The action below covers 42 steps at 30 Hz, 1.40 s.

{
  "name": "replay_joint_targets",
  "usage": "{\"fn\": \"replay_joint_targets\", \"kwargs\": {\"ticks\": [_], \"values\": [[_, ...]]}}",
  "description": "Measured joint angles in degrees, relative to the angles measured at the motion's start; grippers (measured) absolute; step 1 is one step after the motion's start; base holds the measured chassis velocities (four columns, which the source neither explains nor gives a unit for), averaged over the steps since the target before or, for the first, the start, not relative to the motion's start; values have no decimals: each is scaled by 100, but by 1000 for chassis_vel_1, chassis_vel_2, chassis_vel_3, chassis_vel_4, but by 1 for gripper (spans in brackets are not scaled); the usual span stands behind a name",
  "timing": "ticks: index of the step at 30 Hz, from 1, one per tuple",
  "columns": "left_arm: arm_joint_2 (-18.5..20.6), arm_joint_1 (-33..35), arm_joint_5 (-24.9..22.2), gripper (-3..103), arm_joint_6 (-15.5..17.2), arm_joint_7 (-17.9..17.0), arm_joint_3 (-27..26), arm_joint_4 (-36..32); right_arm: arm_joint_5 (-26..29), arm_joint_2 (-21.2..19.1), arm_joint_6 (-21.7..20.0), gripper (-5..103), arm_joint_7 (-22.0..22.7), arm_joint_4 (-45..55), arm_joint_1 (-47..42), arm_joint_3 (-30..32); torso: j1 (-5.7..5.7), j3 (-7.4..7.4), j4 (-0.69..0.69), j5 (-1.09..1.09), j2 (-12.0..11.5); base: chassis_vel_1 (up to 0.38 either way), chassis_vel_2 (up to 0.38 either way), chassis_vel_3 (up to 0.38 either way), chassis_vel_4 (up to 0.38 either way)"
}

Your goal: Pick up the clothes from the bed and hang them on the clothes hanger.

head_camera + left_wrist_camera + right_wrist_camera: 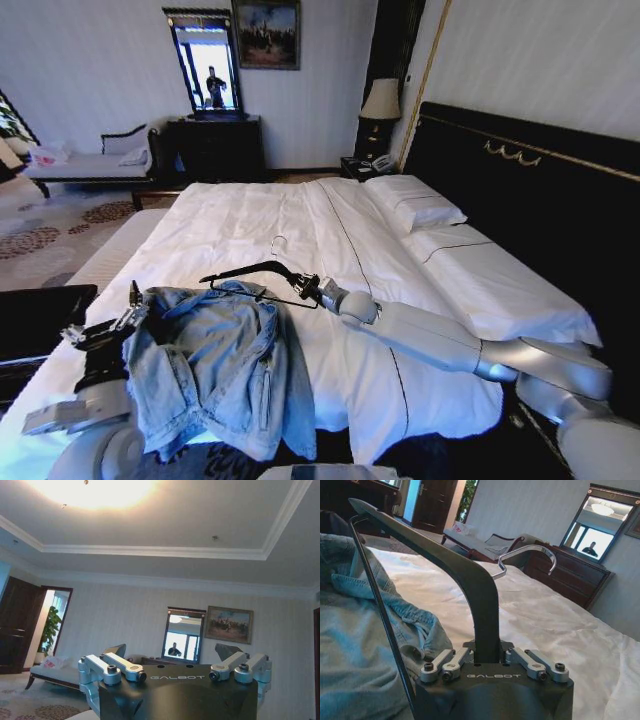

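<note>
The right gripper (487, 656) has its fingers clamped on one arm of the black clothes hanger (470, 577); the jaws close on the flat shoulder bar just below its bend, so the bar rises from the fingers and slopes away over the jacket, with the thin lower rod running down alongside and the curved metal hook (527, 555) sticking out toward the far side of the bed; in the head view this gripper (312, 288) reaches across the white duvet with the hanger's free end pointing at the jacket's collar side. The left gripper (112, 325) sits at the jacket's near left edge, held up in the air, clear of the cloth; its fingers (118, 666) stand apart and nothing shows between them.

The denim jacket (215, 365) lies crumpled at the near side of the bed (300, 225), close beside the hanger's end and partly draped over the mattress edge. Judged from its folds, it is soft, limp and fairly heavy for cloth; it should sag from any single pinch; the collar or a shoulder seam looks the best hold, being thick and unlikely to slip. The hanger is stiff and light, but narrow, so it could twist in the grip.
</note>
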Motion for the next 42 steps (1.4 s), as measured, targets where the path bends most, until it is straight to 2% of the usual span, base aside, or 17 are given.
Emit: {"fn": "replay_joint_targets", "kwargs": {"ticks": [6, 12, 25, 29, 34, 42], "values": [[6, 29, -5, 100, -6, 5, -44, -4, 62, 61, 22, 22, 215, -73, -35, 11, 0, -1, 2, -2, 0, 36, 30, -21, -18], [1, 0, -3, 100, -3, 4, -13, 3, 74, 119, 20, 22, 217, -139, -9, 1, 0, 0, -2, 0, 0, 0, 0, 0, 0], [10, 26, -5, 100, -2, 4, -62, 21, -26, 339, -32, 22, 258, -511, 28, -42, 0, 0, 1, 0, 0, 0, 0, 0, 0], [9, 55, -18, 100, -19, 4, -118, 26, 36, 482, 269, 22, 336, -639, 36, -92, 0, 0, 1, -1, 0, 7, 2, -14, -7], [18, 63, -28, 100, -21, 3, -150, 25, 26, 542, 360, 22, 363, -653, 77, -100, -1, 0, 1, -1, 0, 0, 0, 0, 0], [22, 77, -25, 100, -22, 2, -150, 6, -23, 503, 225, 22, 441, -638, 114, -102, -1, 0, 0, -1, 0, 0, 0, 0, 0]]}}
